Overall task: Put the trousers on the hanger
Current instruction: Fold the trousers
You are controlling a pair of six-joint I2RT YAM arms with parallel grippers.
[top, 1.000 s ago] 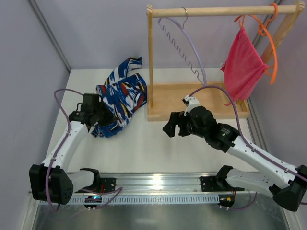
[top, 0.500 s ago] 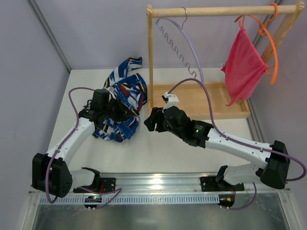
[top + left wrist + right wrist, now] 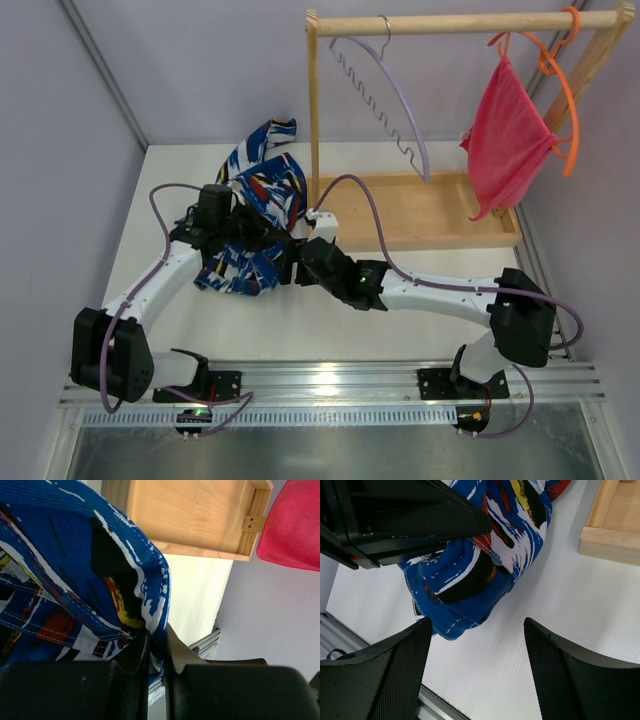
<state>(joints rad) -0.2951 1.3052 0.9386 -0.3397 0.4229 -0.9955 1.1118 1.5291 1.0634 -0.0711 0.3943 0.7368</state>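
Observation:
The trousers (image 3: 258,205), royal blue with white, red, black and yellow patches, lie bunched on the white table left of the wooden rack. My left gripper (image 3: 266,236) is shut on a fold of the trousers (image 3: 75,570), the cloth pinched between its fingertips (image 3: 156,635). Just to its right, my right gripper (image 3: 291,263) stands open well above the table. In the right wrist view the trousers (image 3: 480,565) hang just beyond its spread fingers (image 3: 477,630), with nothing between them. The lavender hanger (image 3: 404,105) hangs by its metal hook from the rack's top rail, bare.
The wooden rack has a top rail (image 3: 450,22), a left post (image 3: 315,120) and a tray-like base (image 3: 420,210). An orange hanger (image 3: 567,100) carrying a pink-red cloth (image 3: 510,135) hangs at the rail's right end. Walls stand close on the left and right.
My right arm has swung left from in front of the rack base to the trousers. My left gripper has moved right, dragging its fold of the trousers toward the rack post.

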